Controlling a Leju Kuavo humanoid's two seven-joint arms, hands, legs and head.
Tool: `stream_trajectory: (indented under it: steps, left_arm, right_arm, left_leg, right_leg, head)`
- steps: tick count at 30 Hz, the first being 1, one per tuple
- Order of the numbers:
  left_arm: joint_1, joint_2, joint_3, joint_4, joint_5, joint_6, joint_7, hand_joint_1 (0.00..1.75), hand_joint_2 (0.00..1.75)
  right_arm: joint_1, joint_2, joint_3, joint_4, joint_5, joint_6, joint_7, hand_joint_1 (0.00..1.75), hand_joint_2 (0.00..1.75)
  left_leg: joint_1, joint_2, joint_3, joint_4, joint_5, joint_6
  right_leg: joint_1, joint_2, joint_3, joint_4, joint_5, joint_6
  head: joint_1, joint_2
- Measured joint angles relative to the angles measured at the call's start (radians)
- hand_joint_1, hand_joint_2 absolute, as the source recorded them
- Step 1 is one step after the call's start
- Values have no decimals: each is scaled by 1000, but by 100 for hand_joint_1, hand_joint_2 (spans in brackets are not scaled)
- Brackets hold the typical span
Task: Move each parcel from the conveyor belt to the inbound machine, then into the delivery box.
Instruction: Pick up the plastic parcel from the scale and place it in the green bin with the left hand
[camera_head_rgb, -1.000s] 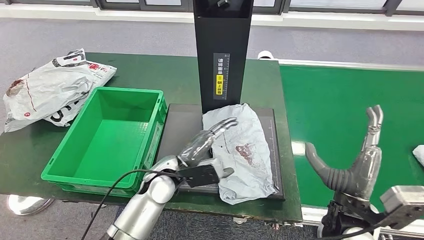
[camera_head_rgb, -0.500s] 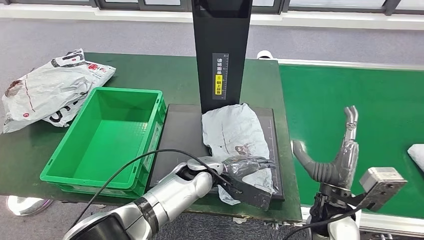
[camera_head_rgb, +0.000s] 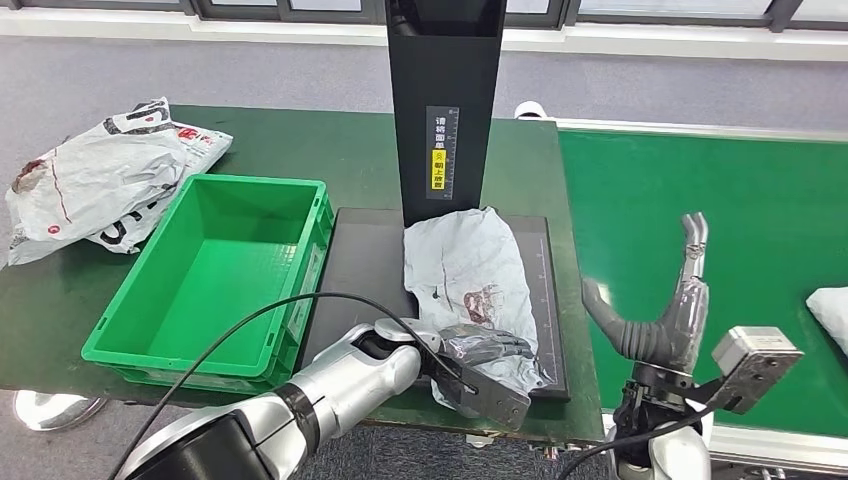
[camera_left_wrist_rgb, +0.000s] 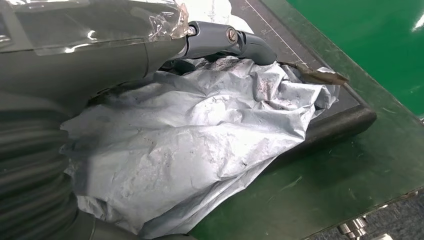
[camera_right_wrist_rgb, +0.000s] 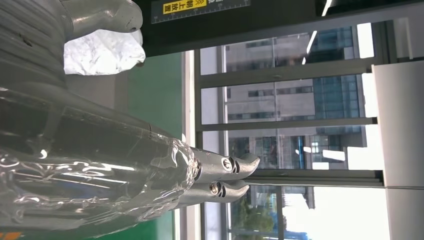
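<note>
A crumpled grey parcel (camera_head_rgb: 468, 268) lies on the black plate of the inbound machine (camera_head_rgb: 365, 250), below its black column (camera_head_rgb: 443, 100). My left hand (camera_head_rgb: 487, 350) is at the parcel's near end, its fingers (camera_left_wrist_rgb: 225, 41) curled over the top of the grey parcel (camera_left_wrist_rgb: 190, 145) and the wrinkled film bunched under the palm. My right hand (camera_head_rgb: 668, 315) stands raised and open at the left edge of the green conveyor belt (camera_head_rgb: 720, 200), holding nothing, with its fingers (camera_right_wrist_rgb: 225, 172) straight and together. Another pale parcel (camera_head_rgb: 830, 306) lies on the belt at the far right.
The green delivery box (camera_head_rgb: 300, 290) stands left of the machine plate with nothing in it. Several white bagged parcels (camera_head_rgb: 90, 180) are piled on the dark green table at the far left. A black cable (camera_head_rgb: 250, 325) loops over the box's near corner.
My left hand swung from the parcel's left side round to its near end and closed over it; the film there has bunched up. My right hand drew left and lowered slightly.
</note>
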Motion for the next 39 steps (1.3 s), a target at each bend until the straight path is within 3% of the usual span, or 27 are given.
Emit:
stream_trajectory:
  steps: [2,3,8,12,23,30,34,39]
  left_arm:
    - [-5,0,-2,11,2,-5,0,110,175]
    - [-7,0,-3,16,4,-6,0,120,175]
    - [-23,-1,-3,30,12,-9,-1,120,175]
    - [-32,-1,-3,37,14,-9,-2,172,175]
    - [-34,0,-3,50,32,-7,-7,175,175]
    - [-37,12,16,45,108,61,-30,175,175]
    - [-44,52,99,-19,220,94,-76,175,175]
    - [-7,147,230,-297,306,99,-57,175,175]
  right_arm:
    - [-1,0,2,2,-3,-4,0,0,175]
    - [-2,0,3,2,-4,-5,0,0,175]
    - [-2,0,5,2,-6,-9,0,0,175]
    - [-2,0,6,2,-7,-10,0,0,175]
    - [-12,0,6,13,-14,-11,0,0,175]
    - [-24,-1,6,23,-25,-37,-13,0,175]
    - [-14,-2,5,13,-31,-73,-17,0,175]
    - [36,-2,-10,-44,-34,-99,-15,0,175]
  left_leg:
    - [0,0,0,0,0,0]
    - [0,0,0,0,0,0]
    - [0,0,0,0,0,0]
    - [0,0,0,0,0,0]
    - [0,0,0,0,0,0]
    - [0,0,0,0,0,-1]
    - [0,0,0,0,1,-1]
    - [0,1,0,0,1,-1]
  right_leg:
    - [0,0,0,0,0,0]
    - [0,0,0,0,0,0]
    - [0,0,0,0,0,0]
    - [0,0,0,0,0,0]
    - [0,0,0,0,0,0]
    - [0,0,0,0,0,0]
    - [0,0,-1,0,0,0]
    - [1,2,-1,0,0,-1]
  head:
    - [0,0]
    - [0,0]
    - [0,0]
    - [0,0]
    - [0,0]
    - [0,0]
    - [0,0]
    - [0,0]
